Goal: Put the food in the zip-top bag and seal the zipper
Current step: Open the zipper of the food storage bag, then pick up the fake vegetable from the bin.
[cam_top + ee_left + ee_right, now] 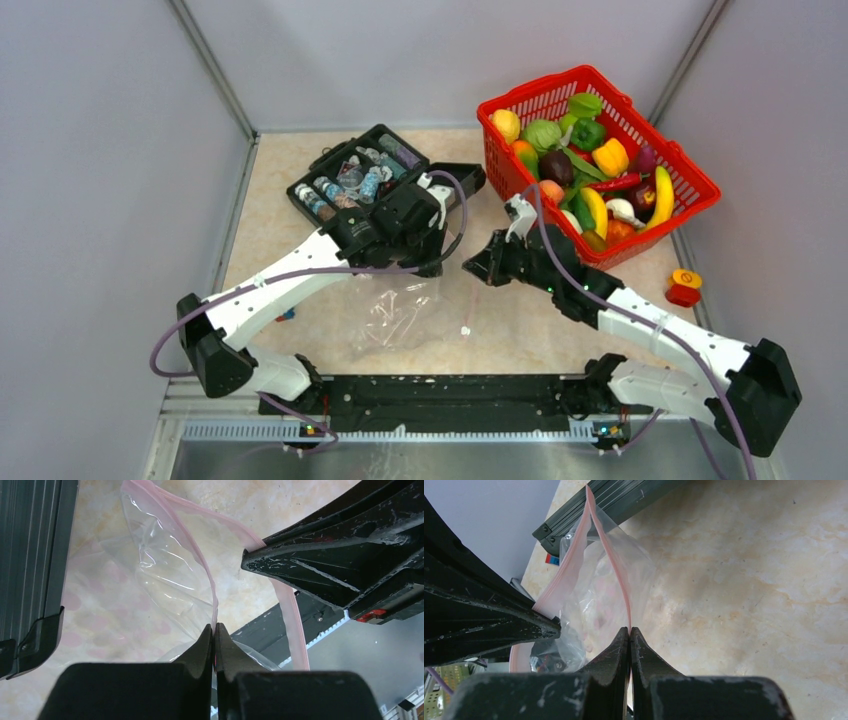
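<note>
zip-top bag (395, 315) | left gripper (214, 630) clamped on zipper (286, 610) | right gripper (629, 630) likewise

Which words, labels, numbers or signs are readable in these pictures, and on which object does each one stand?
None can be read.
The small bottles in the black case seem to carry labels, but they are too small and blurred.
The zip-top bag shows no print.

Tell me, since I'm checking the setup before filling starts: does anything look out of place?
A small red-and-yellow piece lies alone on the table beside the red basket, outside it, while the food sits inside. Nothing else stands out.
</note>
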Robot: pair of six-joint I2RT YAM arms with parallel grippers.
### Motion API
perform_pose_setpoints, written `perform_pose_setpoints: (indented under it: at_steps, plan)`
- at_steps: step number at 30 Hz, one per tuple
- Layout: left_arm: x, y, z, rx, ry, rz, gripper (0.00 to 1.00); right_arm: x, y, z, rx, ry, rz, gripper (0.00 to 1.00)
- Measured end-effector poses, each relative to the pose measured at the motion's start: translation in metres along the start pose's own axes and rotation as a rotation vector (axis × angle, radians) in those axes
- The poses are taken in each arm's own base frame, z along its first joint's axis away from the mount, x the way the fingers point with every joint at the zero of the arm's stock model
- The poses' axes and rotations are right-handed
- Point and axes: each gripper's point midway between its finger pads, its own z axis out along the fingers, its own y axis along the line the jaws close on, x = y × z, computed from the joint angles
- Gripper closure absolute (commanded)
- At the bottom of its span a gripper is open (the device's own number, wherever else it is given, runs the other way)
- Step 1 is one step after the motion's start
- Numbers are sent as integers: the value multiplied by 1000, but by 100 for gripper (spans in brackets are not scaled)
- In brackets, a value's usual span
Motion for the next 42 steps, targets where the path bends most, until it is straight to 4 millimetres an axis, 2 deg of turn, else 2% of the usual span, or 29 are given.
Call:
perform_pose_setpoints:
  at_steps: [1,4,7,8,13,19,21,26,29,32,35,37,39,42]
  plan:
    - [1,1,0,-3,4,3,100,0,0,-1,2,-2,-4,100]
    - [0,0,1,-2,1,4,100,1,-2,-3,9,3,-15,73]
    - [-3,-1,1,5,-11,4,100,0,-1,-8,6,-2,-41,54]
    - [-4,-2,1,9,-19,4,100,-2,-1,-12,5,-10,-57,51]
    - [-11,1,-1,6,-82,4,100,-25,2,-41,30,-91,-136,50]
    - [-20,-2,-11,31,-145,5,100,-82,20,-80,82,-251,-230,50]
    - [-22,-4,-12,41,-160,5,100,-106,21,-93,134,-318,-253,46]
    - [-20,-6,-11,62,-162,8,100,-156,5,-120,354,-434,-294,41]
    - [-18,-8,-10,75,-156,10,100,-190,-19,-134,521,-486,-285,28]
    - [-17,-10,-9,89,-153,16,100,-213,-59,-144,679,-506,-246,26]
    - [-17,-12,-11,101,-156,22,100,-219,-112,-148,794,-459,-173,24]
    - [-17,-13,-13,110,-160,29,100,-219,-140,-150,836,-431,-118,21]
    - [-16,-13,-13,113,-162,31,100,-219,-164,-152,860,-410,-65,21]
    - [-15,-13,-13,117,-162,35,100,-221,-188,-155,871,-401,-5,21]
